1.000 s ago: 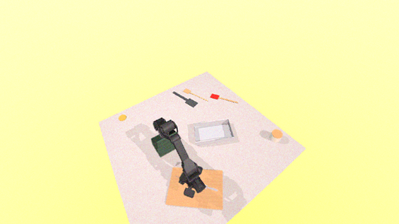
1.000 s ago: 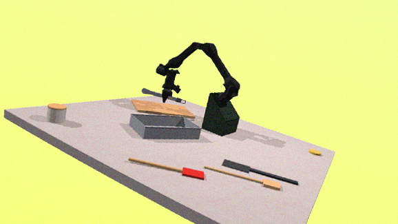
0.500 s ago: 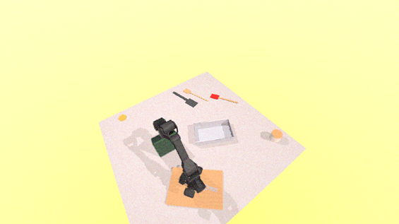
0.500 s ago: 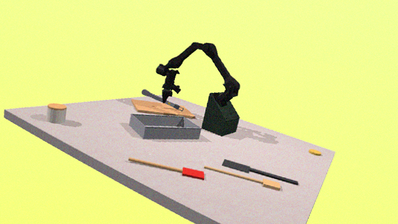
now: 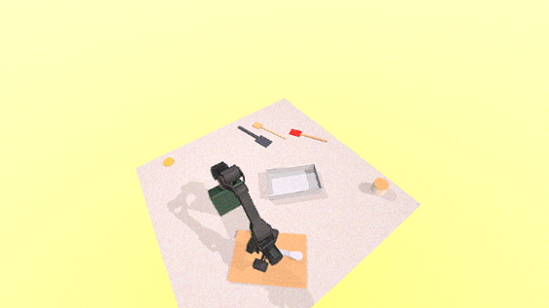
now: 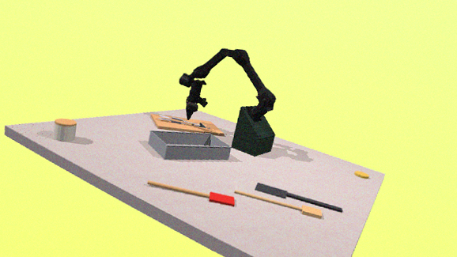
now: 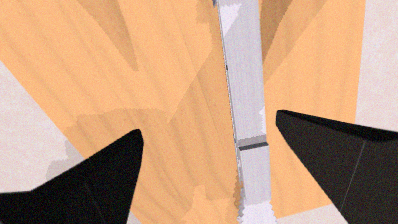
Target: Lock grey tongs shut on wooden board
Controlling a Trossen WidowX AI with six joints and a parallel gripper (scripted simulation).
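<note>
The grey tongs [image 5: 295, 254] [image 6: 201, 126] [image 7: 246, 75] lie on the wooden board [image 5: 288, 277] [image 6: 215, 130] [image 7: 320, 90]. The wrist view shows the broad face of one arm, with a thin edge beside it on the left. I cannot tell whether the tongs are fully shut or locked. My gripper [image 6: 188, 118] [image 7: 209, 121] is open, pointing down just above the tongs. The tongs pass between its spread fingers in the wrist view, closer to the right finger and held by neither. In the top view the arm hides the fingertips. The grey roasting tin [image 5: 294, 194] [image 6: 197, 154] has no tongs across it.
The dark green arm base [image 5: 223, 202] [image 6: 251, 137] stands near the board and the tin. A jar with an orange lid [image 5: 380, 184] [image 6: 65, 131] stands near one table edge. A red spatula [image 5: 295, 132] [image 6: 222, 199], a wooden one, a dark one and a yellow disc lie farther off.
</note>
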